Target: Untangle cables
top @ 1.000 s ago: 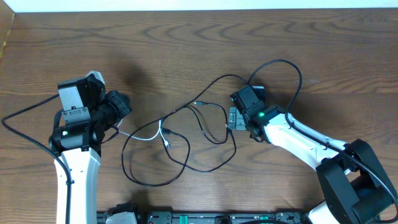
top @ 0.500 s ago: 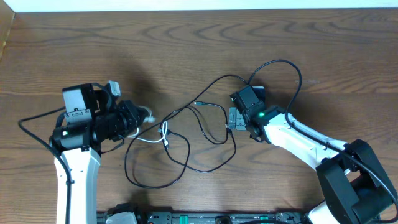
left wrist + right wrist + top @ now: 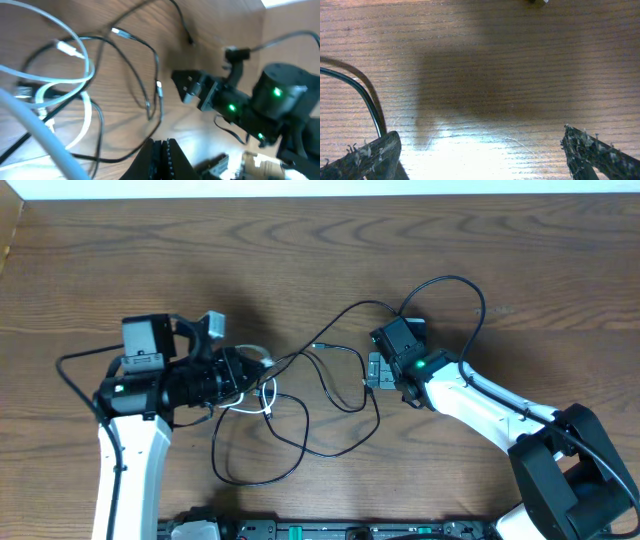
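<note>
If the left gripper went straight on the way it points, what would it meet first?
Probably the black cables lying just ahead of the left gripper, then the right gripper. Its height is unclear, so it might pass above them.

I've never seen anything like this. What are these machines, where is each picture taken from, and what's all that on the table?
These are two robot arms, the left arm and the right arm, each ending in a two-fingered hand. One picture looks straight down on the brown wooden table. The other two come from small cameras on each wrist, so each shows its own fingers. On the table lie thin black cables looped over one another, with a short white cable among them. The left hand is shut, beside the tangle; whether it pinches a cable I cannot tell. The right hand is wide open and holds nothing, with bare wood between its fingers.
</note>
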Robot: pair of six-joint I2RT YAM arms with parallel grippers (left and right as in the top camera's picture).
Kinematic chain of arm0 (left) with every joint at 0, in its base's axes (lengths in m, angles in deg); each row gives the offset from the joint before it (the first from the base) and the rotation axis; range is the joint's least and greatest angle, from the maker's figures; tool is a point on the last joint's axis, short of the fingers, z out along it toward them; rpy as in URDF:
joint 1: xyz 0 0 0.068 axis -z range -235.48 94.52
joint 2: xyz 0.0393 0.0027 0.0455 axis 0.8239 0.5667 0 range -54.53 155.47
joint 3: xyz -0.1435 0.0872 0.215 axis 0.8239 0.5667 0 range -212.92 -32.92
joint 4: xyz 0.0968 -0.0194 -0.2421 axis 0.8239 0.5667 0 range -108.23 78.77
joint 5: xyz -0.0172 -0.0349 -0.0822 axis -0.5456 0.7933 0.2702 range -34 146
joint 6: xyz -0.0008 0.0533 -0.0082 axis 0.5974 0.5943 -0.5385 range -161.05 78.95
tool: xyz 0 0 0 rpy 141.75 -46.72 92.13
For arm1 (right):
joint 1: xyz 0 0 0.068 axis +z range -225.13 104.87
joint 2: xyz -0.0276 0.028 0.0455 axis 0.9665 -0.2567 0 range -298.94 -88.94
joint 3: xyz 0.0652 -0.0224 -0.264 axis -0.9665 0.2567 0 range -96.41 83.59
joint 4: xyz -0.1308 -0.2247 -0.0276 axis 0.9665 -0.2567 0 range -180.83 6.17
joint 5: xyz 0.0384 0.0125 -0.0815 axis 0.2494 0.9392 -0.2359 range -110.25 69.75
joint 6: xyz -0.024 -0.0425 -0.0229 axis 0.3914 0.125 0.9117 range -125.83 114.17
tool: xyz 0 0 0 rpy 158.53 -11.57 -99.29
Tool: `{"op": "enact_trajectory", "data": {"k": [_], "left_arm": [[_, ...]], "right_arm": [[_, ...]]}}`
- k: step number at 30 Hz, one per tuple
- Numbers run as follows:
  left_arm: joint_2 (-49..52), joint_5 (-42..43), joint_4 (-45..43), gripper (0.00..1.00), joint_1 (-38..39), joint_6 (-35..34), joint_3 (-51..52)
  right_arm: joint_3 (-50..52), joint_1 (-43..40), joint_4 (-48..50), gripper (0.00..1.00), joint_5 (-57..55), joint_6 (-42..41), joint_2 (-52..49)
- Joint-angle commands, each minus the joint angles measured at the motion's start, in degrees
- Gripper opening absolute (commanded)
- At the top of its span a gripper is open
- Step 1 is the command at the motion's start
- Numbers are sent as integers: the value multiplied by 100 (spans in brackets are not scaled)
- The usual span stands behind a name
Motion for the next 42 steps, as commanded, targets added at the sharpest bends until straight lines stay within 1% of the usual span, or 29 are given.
{"op": "enact_trajectory", "data": {"k": [1, 12, 19, 25, 32, 42], "left_arm": [[90, 345, -114, 8, 343, 184, 13], [487, 345, -525, 8, 1311, 153, 13], [981, 345, -999, 8, 1886, -216, 13], [1377, 341, -1405, 8, 2426, -295, 13], [1792, 341, -1843, 8, 2830, -557, 13], [2109, 326, -2124, 8, 3110, -597, 13]], "right_arm": [[-4, 0, -4, 99, -70, -74, -33], [-4, 0, -4, 99, -70, -74, -33], [-4, 0, -4, 99, -68, -74, -33], [-4, 0, -4, 99, -68, -74, -33], [-4, 0, -4, 99, -70, -74, -33], [-4, 0, -4, 99, -70, -74, -33]]}}
